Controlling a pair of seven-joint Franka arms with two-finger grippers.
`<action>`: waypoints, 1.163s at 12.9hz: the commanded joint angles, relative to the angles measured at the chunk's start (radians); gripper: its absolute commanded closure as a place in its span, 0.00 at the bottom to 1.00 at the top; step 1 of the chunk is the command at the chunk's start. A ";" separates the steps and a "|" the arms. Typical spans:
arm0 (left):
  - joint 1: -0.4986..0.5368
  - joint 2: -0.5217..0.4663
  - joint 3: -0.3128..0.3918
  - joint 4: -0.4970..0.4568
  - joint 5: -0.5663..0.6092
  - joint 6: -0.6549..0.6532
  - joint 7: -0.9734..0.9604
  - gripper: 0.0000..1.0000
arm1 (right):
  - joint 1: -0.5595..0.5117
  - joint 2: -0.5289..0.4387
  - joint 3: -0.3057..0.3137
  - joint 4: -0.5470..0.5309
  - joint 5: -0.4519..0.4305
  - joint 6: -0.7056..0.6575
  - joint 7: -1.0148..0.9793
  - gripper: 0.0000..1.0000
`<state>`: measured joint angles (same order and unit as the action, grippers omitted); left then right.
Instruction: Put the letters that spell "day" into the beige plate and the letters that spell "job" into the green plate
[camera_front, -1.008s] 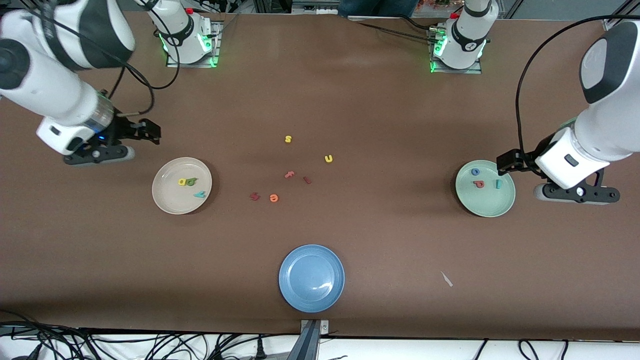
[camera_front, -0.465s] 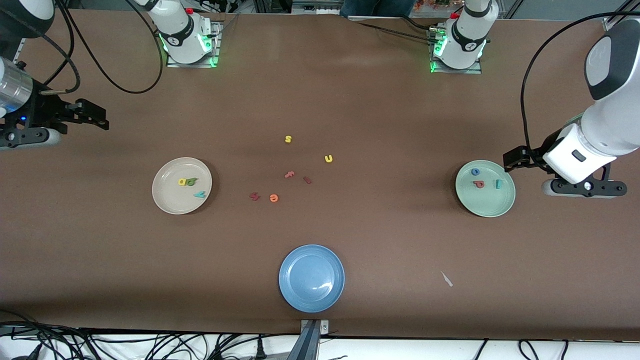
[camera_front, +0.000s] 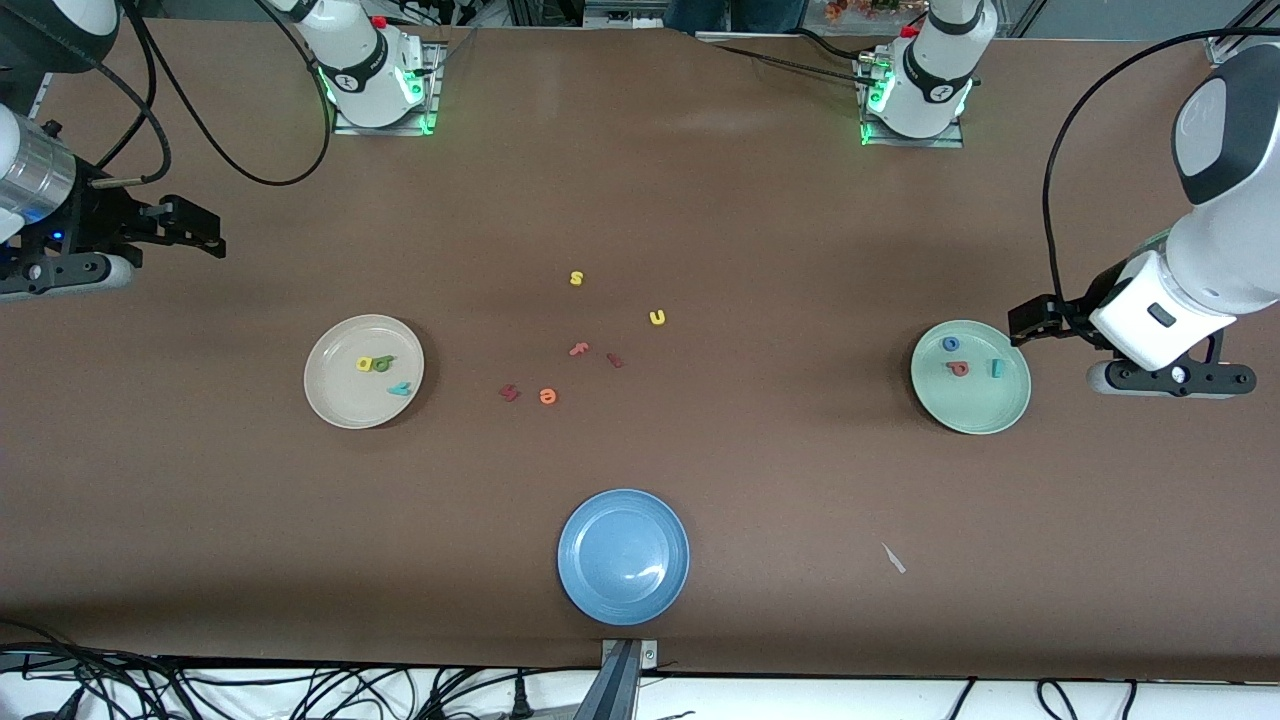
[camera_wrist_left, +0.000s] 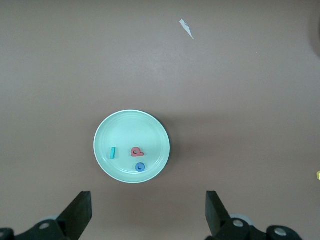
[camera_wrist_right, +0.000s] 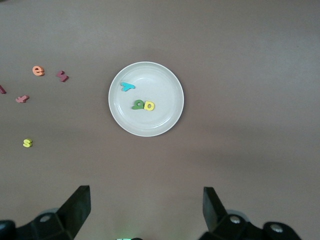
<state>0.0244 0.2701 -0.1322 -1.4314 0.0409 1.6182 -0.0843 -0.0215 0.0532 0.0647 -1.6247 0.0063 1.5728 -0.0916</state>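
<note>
The beige plate (camera_front: 340, 395) holds the "day" letters: a yellow looped one (camera_front: 365, 364), a green looped one (camera_front: 381, 362) and a teal y (camera_front: 400, 388). In the green plate (camera_front: 975, 405) lie the "job" letters: a blue o (camera_front: 950, 343), a pinkish-red b (camera_front: 958, 368) and a teal j (camera_front: 996, 368). My left gripper (camera_front: 1028, 322) hangs open and empty over the table beside the green plate (camera_wrist_left: 132, 127). My right gripper (camera_front: 200, 228) is open and empty over bare table at the right arm's end, apart from the beige plate (camera_wrist_right: 150, 80).
A blue plate (camera_front: 623, 556) sits near the front edge. Loose letters lie mid-table: yellow s (camera_front: 576, 278), yellow u (camera_front: 657, 317), orange e (camera_front: 546, 396), a pinkish letter (camera_front: 579, 349) and dark red ones (camera_front: 510, 392). A white scrap (camera_front: 893, 558) lies toward the left arm's end.
My right arm has swung away from the beige plate toward the table's end. My left gripper has drawn slightly away from the green plate. No letter has moved.
</note>
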 joint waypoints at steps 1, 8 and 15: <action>0.003 -0.005 0.003 0.003 -0.032 0.006 0.029 0.00 | 0.006 -0.007 0.007 0.022 0.018 -0.025 0.000 0.01; 0.005 0.003 0.002 0.003 -0.032 0.006 0.037 0.00 | 0.018 -0.001 0.009 0.031 0.009 -0.025 -0.010 0.00; 0.005 0.003 0.002 0.003 -0.032 0.006 0.037 0.00 | 0.017 -0.001 0.007 0.031 0.008 -0.026 -0.013 0.00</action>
<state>0.0243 0.2734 -0.1325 -1.4314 0.0409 1.6193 -0.0736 -0.0052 0.0533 0.0742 -1.6117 0.0063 1.5698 -0.0917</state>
